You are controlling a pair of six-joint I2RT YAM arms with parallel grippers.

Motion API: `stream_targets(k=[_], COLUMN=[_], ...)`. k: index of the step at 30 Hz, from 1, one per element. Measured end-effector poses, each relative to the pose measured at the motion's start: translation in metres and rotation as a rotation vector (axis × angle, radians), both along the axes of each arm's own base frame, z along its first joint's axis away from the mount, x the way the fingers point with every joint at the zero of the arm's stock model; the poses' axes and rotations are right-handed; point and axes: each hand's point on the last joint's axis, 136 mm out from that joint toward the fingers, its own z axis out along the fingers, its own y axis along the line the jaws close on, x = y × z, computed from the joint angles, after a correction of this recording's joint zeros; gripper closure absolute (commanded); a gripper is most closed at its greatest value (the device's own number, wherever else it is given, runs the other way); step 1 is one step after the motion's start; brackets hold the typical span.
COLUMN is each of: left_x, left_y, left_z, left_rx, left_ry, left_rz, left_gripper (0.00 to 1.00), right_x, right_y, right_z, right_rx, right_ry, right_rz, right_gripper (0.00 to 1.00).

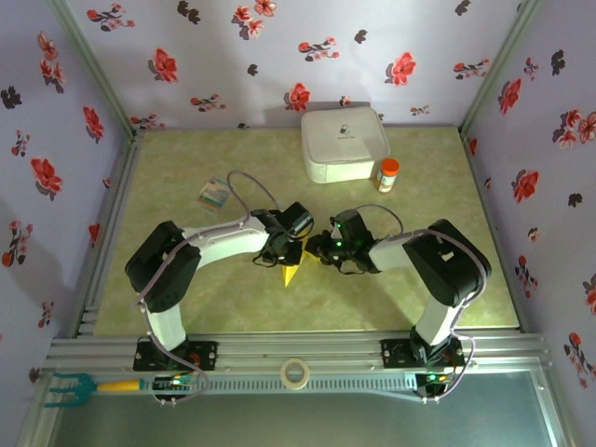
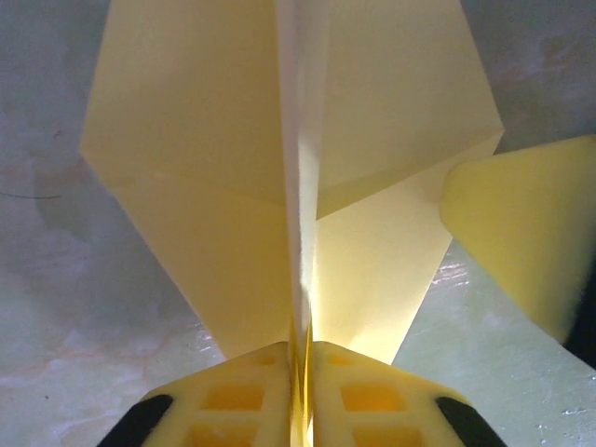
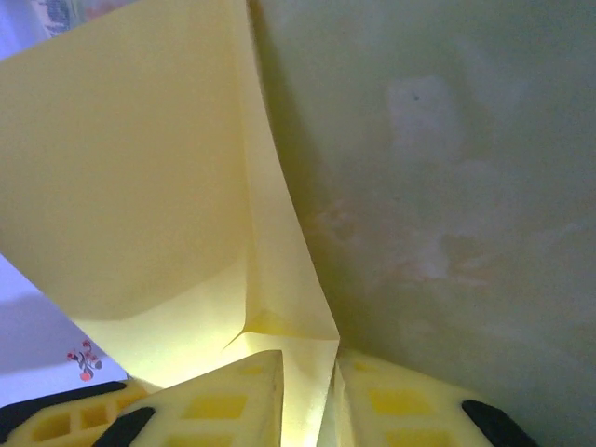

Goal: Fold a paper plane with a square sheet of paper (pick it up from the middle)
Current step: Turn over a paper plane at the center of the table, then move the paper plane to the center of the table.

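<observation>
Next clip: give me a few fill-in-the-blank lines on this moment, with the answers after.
1. The left pincer grips and the right pincer is closing on the same folded sheet, whose colour is ___.
2. The small bottle standing beside the white box has an ___ lid.
3. The roll of tape lies on the rail between the two arms' ___.
Missing words: yellow; orange; bases.

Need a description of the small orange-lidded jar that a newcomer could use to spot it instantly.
Find the white rounded box at the far edge of the table. Just off its right near corner stands the small jar. It is upright with an orange lid, unlike the flat card lying off to the box's left.
</observation>
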Motion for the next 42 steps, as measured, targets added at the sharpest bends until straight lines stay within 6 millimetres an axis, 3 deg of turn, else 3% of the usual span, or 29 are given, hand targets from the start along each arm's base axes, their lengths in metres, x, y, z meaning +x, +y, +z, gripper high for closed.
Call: stream_targets(k=[16,42], left_x=[0.004,0.006], left_y=[-0.009,-0.012], left_z=[0.002,-0.016], left_rx=[-0.038,-0.026], left_ry=[-0.015,0.005], left_rz=[-0.002,0.004], left_gripper=[0.77,0.83], right_x=[0.001,0.001], right_y=[0.002,0.002], right_z=[-0.003,-0.003], right_rx=[0.005,0.005], right_ry=[-0.003,-0.003], right_rz=[0.004,0.004], right_gripper=[0.88,0.89])
